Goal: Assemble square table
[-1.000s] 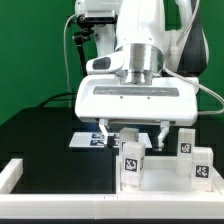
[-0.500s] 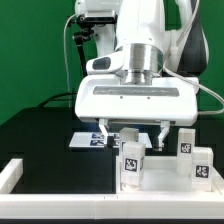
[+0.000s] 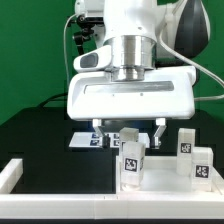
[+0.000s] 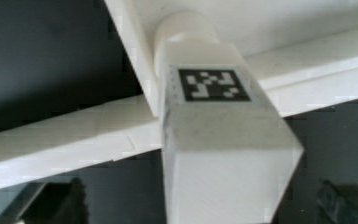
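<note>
Counting four legs (image 3: 133, 164) under the pincer (image 3: 128, 133).

No words, brands or numbers can be read anywhere. The only signs are black-and-white square tags: one on the leg (image 4: 220, 120) filling the wrist view, others on the legs (image 3: 131, 162) standing in the exterior view, and on the marker board (image 3: 88, 140).

A robotics laboratory is shown. A black table (image 3: 40, 125) is set before a plain green backdrop (image 3: 30, 50), and cables (image 3: 72, 45) are seen at about ten o'clock beside the white arm (image 3: 130, 30). Square tracking tags are borne by white blocky legs (image 3: 131, 160) at five o'clock, and the workspace is edged by white bars (image 3: 60, 180).
</note>
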`<state>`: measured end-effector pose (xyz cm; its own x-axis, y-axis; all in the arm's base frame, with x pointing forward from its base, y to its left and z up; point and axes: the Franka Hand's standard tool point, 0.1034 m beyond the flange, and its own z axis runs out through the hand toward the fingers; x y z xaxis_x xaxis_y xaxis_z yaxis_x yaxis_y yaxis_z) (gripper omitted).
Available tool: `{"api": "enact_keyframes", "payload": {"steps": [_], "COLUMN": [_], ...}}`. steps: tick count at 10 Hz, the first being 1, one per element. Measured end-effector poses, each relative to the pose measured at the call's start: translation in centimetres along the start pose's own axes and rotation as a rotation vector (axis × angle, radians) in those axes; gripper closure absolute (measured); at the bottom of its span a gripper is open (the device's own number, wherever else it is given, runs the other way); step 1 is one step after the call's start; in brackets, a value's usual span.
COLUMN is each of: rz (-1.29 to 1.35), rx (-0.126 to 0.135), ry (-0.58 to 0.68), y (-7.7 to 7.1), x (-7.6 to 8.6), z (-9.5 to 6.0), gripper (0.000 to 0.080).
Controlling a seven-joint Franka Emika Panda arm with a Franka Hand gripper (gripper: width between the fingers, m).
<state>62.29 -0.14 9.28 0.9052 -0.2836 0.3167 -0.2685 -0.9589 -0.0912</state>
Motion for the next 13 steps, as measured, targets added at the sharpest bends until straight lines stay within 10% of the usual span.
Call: {"api": "enact_keyframes", "payload": {"steps": [4,8,10,13], "rz": [0.040,0.069,0.185,0.447], "rx": [0.034,0.028,0.011,-0.024], "ry": [-0.296,-0.297,-0.297,-0.297], "y": [-1.00,-1.03,-1.05,-1.05], "x": [-0.81,-0.70,-0.63,-0.59], "z": [0.25,0.54,0.51,0.52], "gripper": [0.0150,0.0179,0.0501,0.0501]}}
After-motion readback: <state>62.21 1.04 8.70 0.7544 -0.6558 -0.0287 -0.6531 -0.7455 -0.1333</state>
